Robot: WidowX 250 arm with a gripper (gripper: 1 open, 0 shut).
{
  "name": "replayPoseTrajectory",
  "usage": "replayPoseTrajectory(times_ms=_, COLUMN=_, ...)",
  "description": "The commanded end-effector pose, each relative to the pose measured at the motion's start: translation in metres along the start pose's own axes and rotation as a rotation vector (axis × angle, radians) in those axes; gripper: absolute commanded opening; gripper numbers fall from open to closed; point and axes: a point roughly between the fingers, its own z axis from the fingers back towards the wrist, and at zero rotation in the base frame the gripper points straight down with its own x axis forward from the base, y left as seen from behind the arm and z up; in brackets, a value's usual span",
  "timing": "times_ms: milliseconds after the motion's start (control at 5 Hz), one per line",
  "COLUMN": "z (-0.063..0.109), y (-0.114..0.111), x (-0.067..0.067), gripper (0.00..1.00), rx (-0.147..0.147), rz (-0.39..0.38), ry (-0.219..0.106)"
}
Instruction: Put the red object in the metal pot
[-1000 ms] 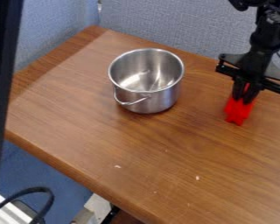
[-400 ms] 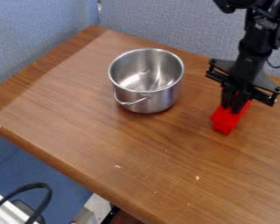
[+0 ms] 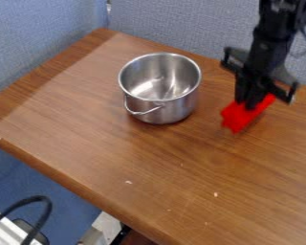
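ITEM 1 — bright red elongated plastic block [image 3: 243, 115]. Loc: hanging from the black robot claw [image 3: 252, 99], right of the pot, appears lifted just clear of the brown wood-grain tabletop [image 3: 104, 144]; lower end tilts toward the camera-left. Handling (est.): light, stiff, hard plastic; smooth faces, prob. a bit slippery, so a pinch near one end may let it swing or pivot. Not fragile. Best hold looks like across the narrow width, jaws on the two long flat sides, near the upper end as now; a mid-length grip would swing less. Ridge detail too blurred to confirm.

ITEM 2 — small shiny round stainless-steel pot [image 3: 161, 87], straight sides, thin wire bail handle lying down at front. Loc: table centre-left, upright, empty, well apart from the block. Handling (est.): rigid, light, could slide if knocked; mouth looks about as wide as the block is long, so block should go in end-first or tilted.

ITEM 3 — claw: pointing down, jaws closed tight on top end of the red block.

MARKINGS: no brand, label or legible writing on block, pot, claw or table.
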Motion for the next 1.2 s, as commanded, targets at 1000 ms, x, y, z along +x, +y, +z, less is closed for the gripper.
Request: replayPoseTrajectory(times_ms=1000, z=0.015, y=0.125, x=-0.043, gripper=0.0, rx=0.101, rz=0.49, ry=-0.026)
